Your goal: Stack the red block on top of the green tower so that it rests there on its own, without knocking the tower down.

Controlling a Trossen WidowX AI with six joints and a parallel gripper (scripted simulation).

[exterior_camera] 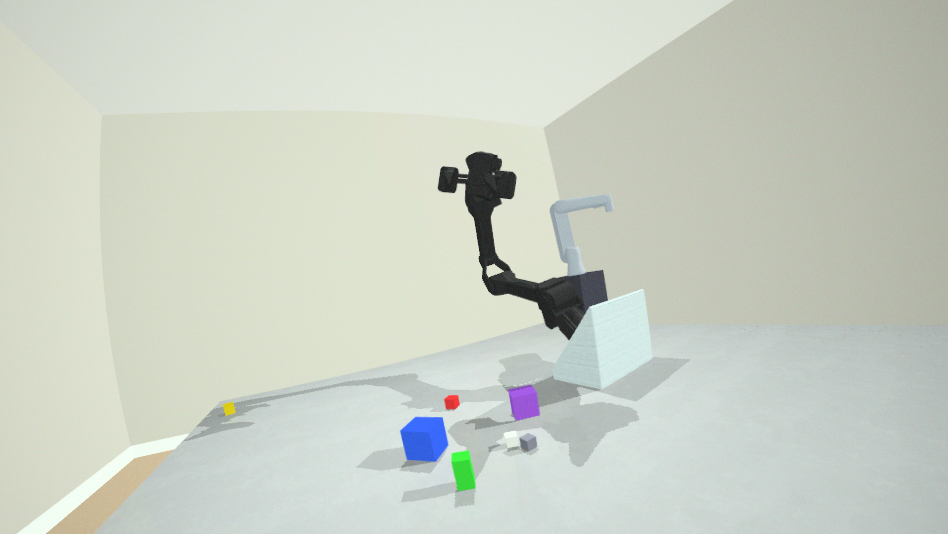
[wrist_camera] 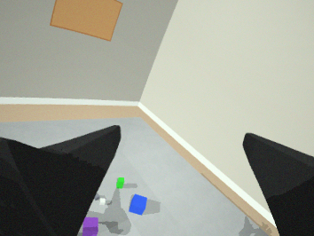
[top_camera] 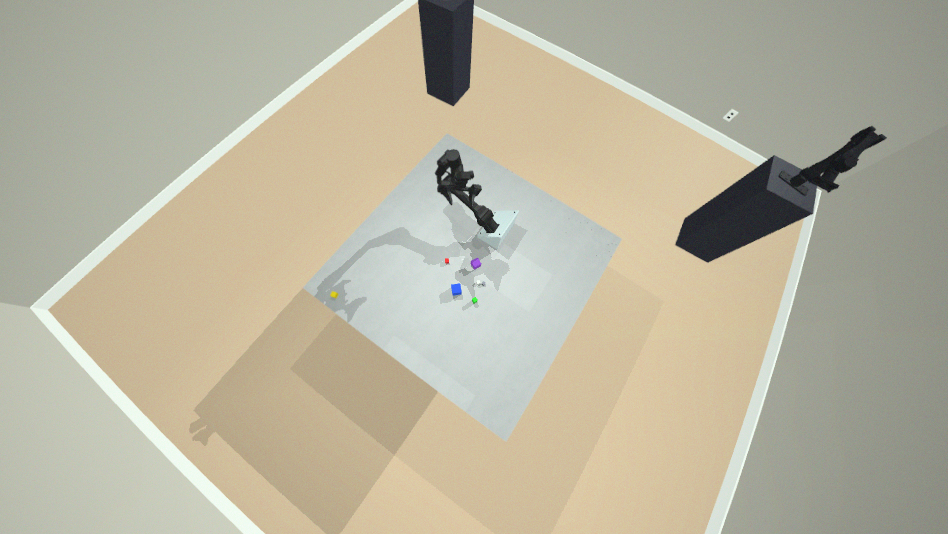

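Note:
The small red block [top_camera: 447, 260] [exterior_camera: 451, 401] lies on the grey table top, behind the blue block in the exterior view. It does not show in the wrist view. The green tower [top_camera: 474, 300] [exterior_camera: 463, 470] [wrist_camera: 120, 183] is narrow and stands upright at the front of the exterior view, beside the blue block. Nothing rests on top of it. My gripper [exterior_camera: 472, 180] [wrist_camera: 183, 136] is wide open and empty, high above the table, with its fingers pointing towards the exterior camera. It touches neither the red block nor the tower.
A blue block [top_camera: 455, 289] [exterior_camera: 423, 439] [wrist_camera: 138, 204] stands close to the green tower. A purple block [top_camera: 475, 263] [exterior_camera: 524, 402] [wrist_camera: 90, 225] lies near the pale wedge-shaped base [exterior_camera: 622, 338]. Small white [exterior_camera: 510, 439] and grey [exterior_camera: 528, 442] blocks lie together. A yellow block [top_camera: 333, 295] [exterior_camera: 228, 408] lies near the table edge.

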